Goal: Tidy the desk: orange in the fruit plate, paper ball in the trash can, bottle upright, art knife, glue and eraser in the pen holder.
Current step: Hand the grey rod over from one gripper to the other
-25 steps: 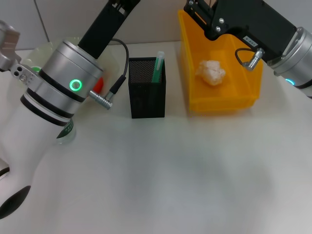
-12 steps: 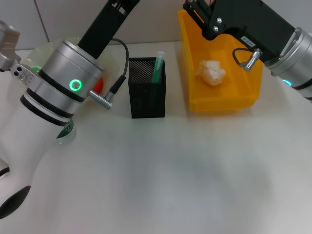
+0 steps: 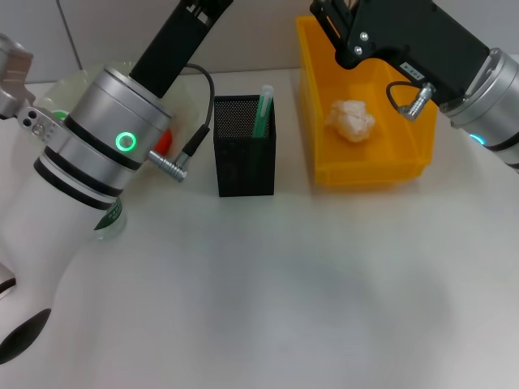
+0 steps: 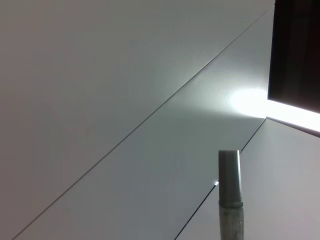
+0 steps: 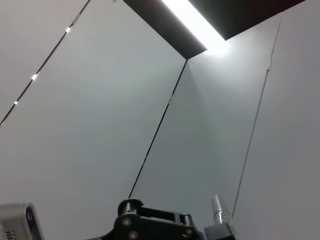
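The paper ball, a crumpled white wad with soft irregular folds, lies on the floor of the trash can, a deep, smooth, bright-yellow rectangular bin just to the right of the pen holder. I judge that part of the tidying done, and the risk now lies with my arms: my right arm hangs over the far end of the trash can, and a careless pull-away could clip the thin plastic wall and slide the light bin into the pen holder. The pen holder is a tall square cup of black metal mesh, rigid but narrow-based, with a slim green item standing in its right corner (I cannot say whether it is the glue or the knife); a knock could tip it. To the left of the pen holder, a sliver of the red-orange orange shows against the translucent pale-green fruit plate, whose wavy rim my left arm crosses, so a swing there could drag the plate across the smooth white desk. Neither gripper shows fully, and both wrist views face mostly blank panels, so I cannot tell how either one's fingers stand.
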Robot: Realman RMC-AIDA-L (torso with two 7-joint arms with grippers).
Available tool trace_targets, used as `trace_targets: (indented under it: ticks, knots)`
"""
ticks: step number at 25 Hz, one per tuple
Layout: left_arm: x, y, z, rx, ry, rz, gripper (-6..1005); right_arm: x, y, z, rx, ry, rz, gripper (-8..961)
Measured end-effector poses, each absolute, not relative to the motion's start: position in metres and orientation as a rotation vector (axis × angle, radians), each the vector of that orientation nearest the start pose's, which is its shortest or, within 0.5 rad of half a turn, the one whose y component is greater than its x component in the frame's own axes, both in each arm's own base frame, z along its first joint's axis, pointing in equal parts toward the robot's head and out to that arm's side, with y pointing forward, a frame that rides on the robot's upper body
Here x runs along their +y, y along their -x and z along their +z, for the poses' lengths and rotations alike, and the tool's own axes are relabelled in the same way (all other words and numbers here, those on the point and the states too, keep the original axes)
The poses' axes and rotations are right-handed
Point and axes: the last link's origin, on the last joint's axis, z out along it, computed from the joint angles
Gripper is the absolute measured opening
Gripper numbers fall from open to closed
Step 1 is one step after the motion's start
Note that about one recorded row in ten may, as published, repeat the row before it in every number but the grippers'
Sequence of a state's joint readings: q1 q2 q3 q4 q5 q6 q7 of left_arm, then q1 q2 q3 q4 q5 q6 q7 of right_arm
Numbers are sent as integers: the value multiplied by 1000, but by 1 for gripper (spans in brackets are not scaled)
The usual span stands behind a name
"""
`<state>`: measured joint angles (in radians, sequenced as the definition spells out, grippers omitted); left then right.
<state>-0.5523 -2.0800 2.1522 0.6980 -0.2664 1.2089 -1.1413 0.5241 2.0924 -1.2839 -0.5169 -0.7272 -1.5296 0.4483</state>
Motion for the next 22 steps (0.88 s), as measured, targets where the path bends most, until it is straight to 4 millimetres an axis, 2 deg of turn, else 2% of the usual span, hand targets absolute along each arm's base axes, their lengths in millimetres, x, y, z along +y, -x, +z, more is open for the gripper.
trace_targets:
  ticks: [9, 22]
  knots:
    - [346, 100, -43, -980, 1994, -1985, 146, 349, -169, 17, -318, 1959, 1269, 166]
    - [344, 101, -43, -977, 1998, -1994, 170, 348, -169, 18, -326, 1954, 1278, 157]
